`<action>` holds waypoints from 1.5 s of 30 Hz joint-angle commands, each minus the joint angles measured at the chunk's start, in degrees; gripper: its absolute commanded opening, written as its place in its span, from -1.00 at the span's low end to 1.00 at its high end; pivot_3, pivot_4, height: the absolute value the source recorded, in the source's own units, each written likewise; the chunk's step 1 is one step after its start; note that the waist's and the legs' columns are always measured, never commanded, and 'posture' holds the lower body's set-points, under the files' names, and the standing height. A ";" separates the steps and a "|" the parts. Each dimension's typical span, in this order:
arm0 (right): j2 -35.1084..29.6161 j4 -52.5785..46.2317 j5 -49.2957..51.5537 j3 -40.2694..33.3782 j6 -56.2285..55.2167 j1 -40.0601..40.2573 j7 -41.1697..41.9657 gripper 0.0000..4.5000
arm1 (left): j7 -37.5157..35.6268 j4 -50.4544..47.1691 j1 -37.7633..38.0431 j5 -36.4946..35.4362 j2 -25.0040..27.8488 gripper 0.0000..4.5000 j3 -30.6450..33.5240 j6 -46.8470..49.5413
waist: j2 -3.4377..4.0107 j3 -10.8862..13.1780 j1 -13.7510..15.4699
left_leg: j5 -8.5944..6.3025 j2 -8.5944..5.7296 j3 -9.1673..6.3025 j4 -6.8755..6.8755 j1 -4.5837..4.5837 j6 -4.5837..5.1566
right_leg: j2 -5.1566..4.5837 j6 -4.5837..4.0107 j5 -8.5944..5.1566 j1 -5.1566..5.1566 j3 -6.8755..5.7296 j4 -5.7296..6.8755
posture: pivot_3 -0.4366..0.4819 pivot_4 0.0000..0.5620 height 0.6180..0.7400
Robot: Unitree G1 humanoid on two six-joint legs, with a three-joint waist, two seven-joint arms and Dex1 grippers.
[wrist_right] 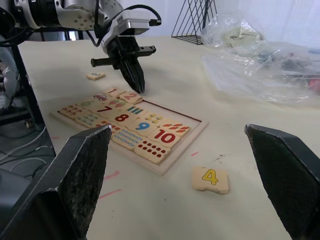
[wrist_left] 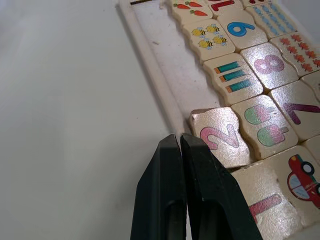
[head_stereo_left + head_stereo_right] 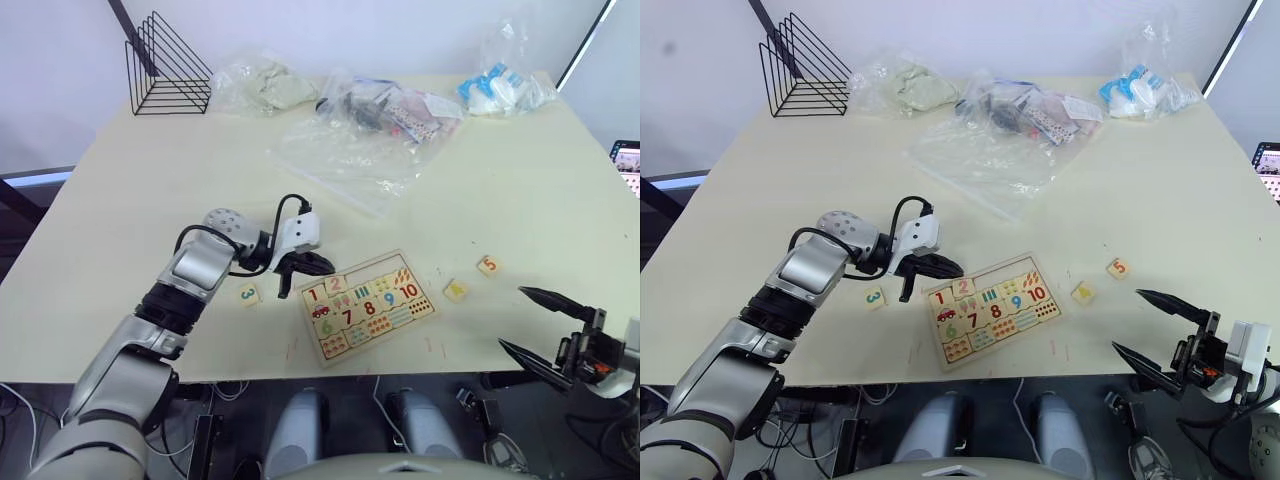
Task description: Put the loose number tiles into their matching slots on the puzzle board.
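Nudging the 2 tile [image 2: 220, 137] flat into its slot on the puzzle board [image 3: 368, 305] at the desk's near edge with my left claw [image 2: 180, 142] pinched closed, I judge tile 3 [image 3: 248, 294] comes next, right claw [image 3: 530, 322] hanging wide apart

Two black left gripper [image 2: 180, 141] fingers pressed together, tips at the raised rim of the pale wooden puzzle board [image 2: 150, 65], just beside the tilted pink "2" tile [image 2: 220, 137]

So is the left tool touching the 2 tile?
Cannot tell. In the left wrist view the shut left tool meets the 2 tile edge, with no clear contact or gap.
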 commanded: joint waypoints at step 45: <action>-0.17 1.55 -0.05 -0.77 -1.08 -1.23 0.27 1.00 | 1.11 -4.62 3.18 -3.49 0.84 -0.93 10.29 4.65 | 0.01 0.00 -0.05 | 0.00 0.01 -0.03 0.00 0.00 0.00 | 0.00 0.00 0.00 0.00 -0.01 0.01 | -0.05 -0.47 1.00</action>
